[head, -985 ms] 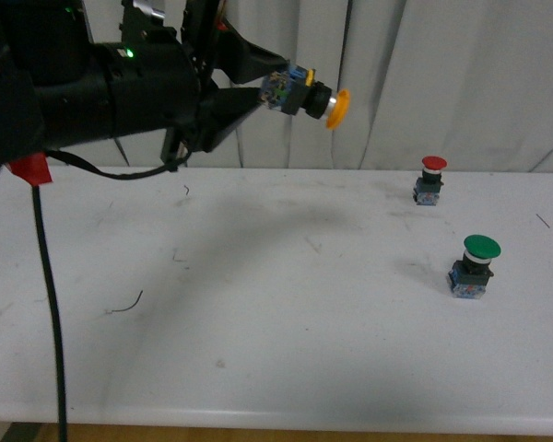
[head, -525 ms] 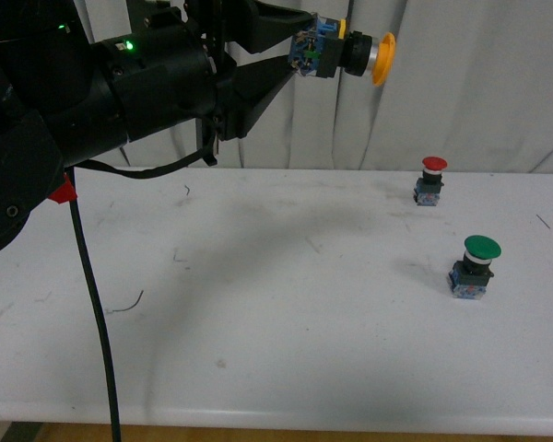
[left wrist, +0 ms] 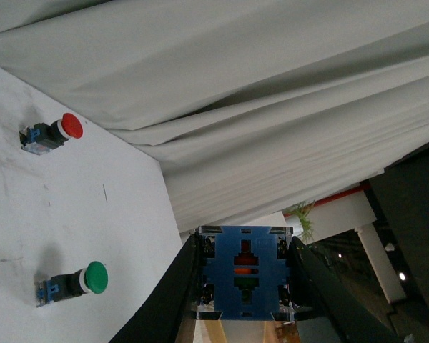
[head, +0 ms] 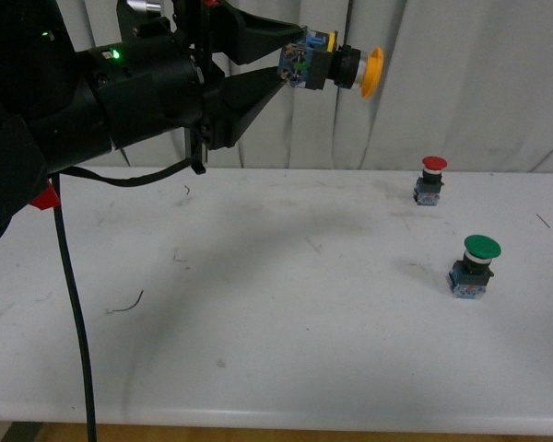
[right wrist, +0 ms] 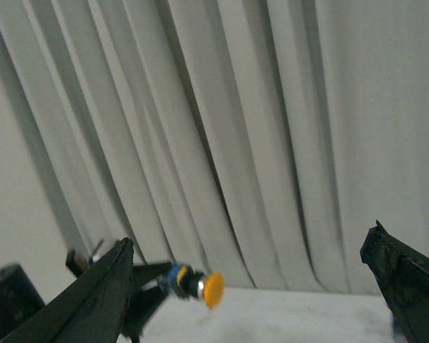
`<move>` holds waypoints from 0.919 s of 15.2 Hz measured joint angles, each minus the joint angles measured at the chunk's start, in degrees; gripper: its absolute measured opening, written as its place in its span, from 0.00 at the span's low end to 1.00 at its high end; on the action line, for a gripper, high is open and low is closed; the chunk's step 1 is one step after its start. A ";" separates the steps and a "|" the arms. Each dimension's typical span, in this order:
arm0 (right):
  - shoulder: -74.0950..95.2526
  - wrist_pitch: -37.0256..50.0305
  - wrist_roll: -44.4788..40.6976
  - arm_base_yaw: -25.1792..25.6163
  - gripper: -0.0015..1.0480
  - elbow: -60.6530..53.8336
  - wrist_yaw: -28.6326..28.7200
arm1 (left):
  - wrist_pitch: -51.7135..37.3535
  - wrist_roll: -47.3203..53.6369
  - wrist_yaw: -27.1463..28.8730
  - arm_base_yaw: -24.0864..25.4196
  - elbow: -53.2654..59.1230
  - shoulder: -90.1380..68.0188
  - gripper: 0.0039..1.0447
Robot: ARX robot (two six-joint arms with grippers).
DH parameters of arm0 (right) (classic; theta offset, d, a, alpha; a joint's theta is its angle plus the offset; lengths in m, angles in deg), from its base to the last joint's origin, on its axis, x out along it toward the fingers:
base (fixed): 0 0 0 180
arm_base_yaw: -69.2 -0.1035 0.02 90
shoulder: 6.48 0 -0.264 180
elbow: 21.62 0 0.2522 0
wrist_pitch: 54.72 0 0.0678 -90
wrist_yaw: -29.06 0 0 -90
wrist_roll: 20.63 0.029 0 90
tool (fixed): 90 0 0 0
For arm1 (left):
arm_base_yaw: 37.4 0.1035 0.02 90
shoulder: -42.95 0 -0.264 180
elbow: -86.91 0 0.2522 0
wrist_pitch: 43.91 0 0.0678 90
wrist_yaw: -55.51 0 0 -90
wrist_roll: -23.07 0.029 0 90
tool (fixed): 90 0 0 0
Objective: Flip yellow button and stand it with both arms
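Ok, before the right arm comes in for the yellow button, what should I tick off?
1. Left claw shut on the yellow button's blue base: ok.
2. Button lifted clear of the table, cap sideways: ok.
3. Right claw open: ok.
4. Button centred between the right claw's fingers: not ok, it sits nearer one finger.
5. Red button and green button upright, apart from the held one: ok.
6. Grip firm enough for a handover: cannot tell.
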 joint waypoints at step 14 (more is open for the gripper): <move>60.61 15.72 55.87 -20.55 0.94 34.77 -9.16 | -1.88 -0.74 0.96 0.11 -0.31 -0.20 0.29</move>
